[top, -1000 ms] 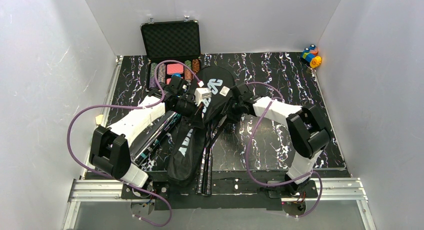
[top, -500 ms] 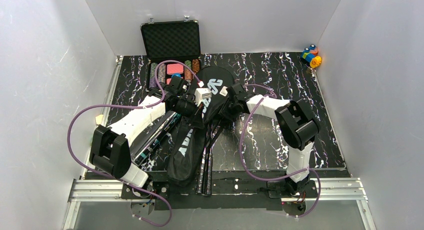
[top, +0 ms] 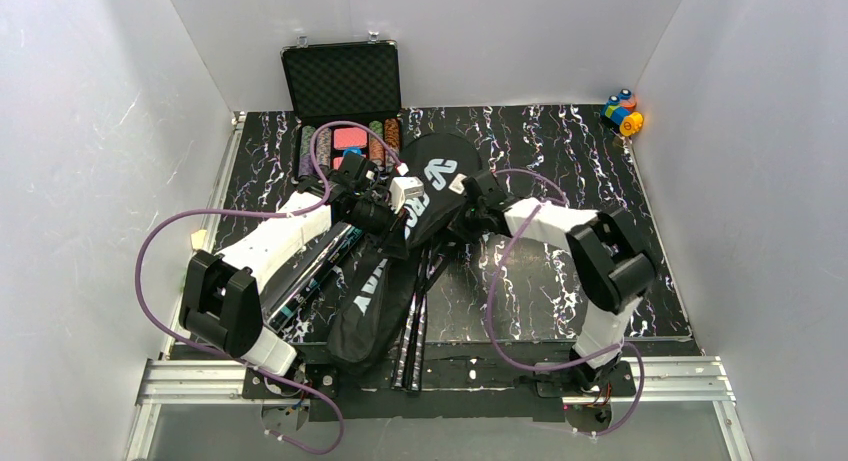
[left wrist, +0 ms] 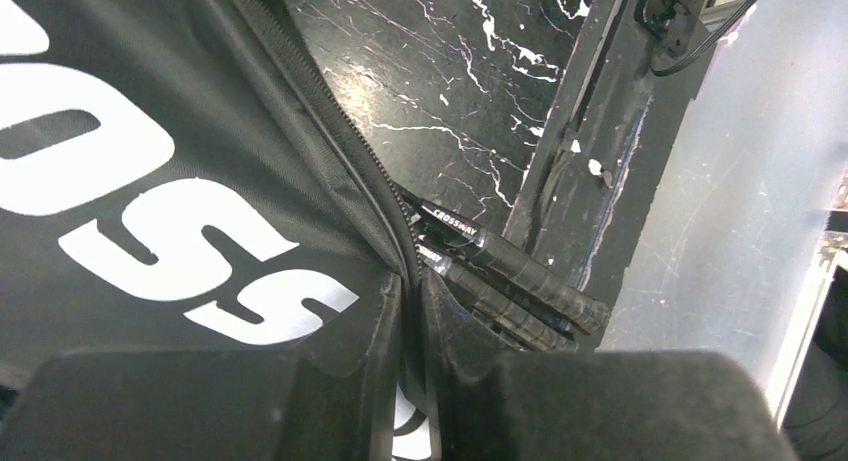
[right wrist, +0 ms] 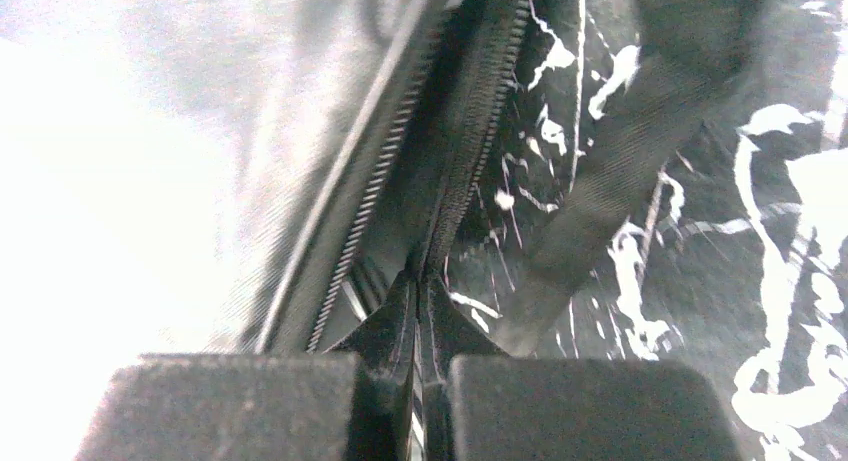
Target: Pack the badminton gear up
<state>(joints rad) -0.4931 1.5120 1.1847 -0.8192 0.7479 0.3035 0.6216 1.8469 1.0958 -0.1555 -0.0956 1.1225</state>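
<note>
The left gripper [left wrist: 410, 306] and right gripper [right wrist: 420, 326] each clamp the CROSSWAY bag [top: 372, 293] at its zipper edge; 2 racket handles [top: 409, 336] protrude near, heads hidden inside.

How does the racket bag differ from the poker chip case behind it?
The racket bag is soft fabric with white lettering; the poker chip case is rigid, with coloured chips inside. The bag lies across the middle of the table; the case stands open at the far edge, lid upright. The left gripper and right gripper pinch the bag; neither touches the case. Both are black.
</note>
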